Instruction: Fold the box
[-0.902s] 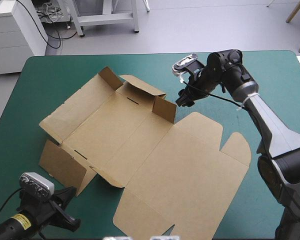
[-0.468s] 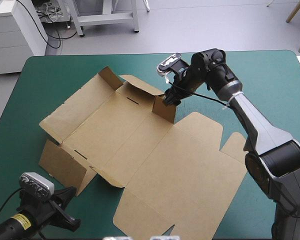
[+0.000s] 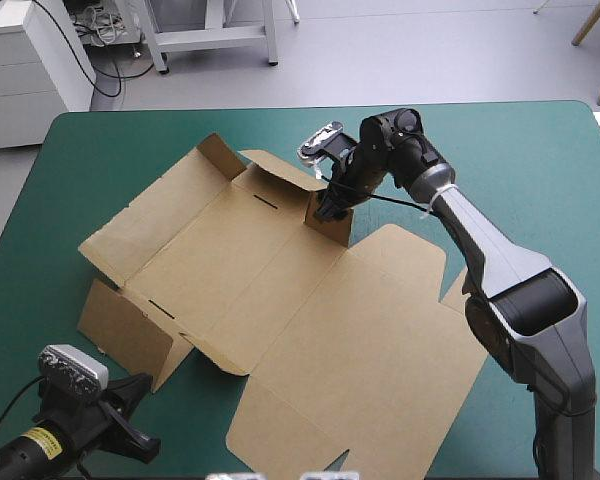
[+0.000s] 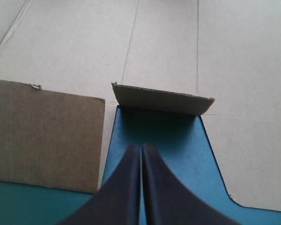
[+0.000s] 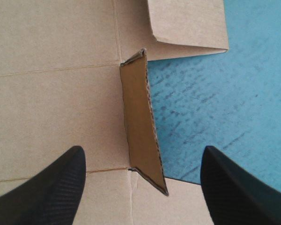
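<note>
Over the box (image 3: 280,290), right fingers (image 5: 51,187) apart, yellow label (image 3: 42,437) seemingly illegible

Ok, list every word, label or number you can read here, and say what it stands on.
No text can be read.
Yellow label on the left arm: dark print, too small to read.
Box: plain brown board, no print in any view.
</note>
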Tool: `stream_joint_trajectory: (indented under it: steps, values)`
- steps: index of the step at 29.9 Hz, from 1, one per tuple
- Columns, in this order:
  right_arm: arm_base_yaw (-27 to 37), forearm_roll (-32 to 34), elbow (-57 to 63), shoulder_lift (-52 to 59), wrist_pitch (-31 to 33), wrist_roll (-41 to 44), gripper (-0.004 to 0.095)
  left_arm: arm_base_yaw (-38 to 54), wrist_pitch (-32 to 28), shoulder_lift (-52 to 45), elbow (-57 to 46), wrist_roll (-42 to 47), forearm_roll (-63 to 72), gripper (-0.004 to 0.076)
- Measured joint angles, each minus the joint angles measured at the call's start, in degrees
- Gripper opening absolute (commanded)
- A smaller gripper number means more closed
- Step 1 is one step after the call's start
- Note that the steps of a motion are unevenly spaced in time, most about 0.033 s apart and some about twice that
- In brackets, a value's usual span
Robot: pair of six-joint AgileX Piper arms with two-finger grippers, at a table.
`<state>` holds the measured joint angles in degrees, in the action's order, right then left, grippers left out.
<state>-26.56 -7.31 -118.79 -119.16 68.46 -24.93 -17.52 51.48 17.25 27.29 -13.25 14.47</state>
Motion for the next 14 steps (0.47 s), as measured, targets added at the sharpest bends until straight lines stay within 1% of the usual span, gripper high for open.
stream_joint_trajectory:
  steps: [9, 14]
  values:
    - [-1.4, 0.1, -2.8, -2.8, -0.1, -0.7, 0.0645, 0.0, 0.0, 0.0, 0.0, 0.0, -0.1, -0.0008]
    - [-1.4, 2.0, -2.9, -4.8, -0.1, -0.8, 0.0645, 0.0, 0.0, 0.0, 0.0, 0.0, -0.1, -0.0008]
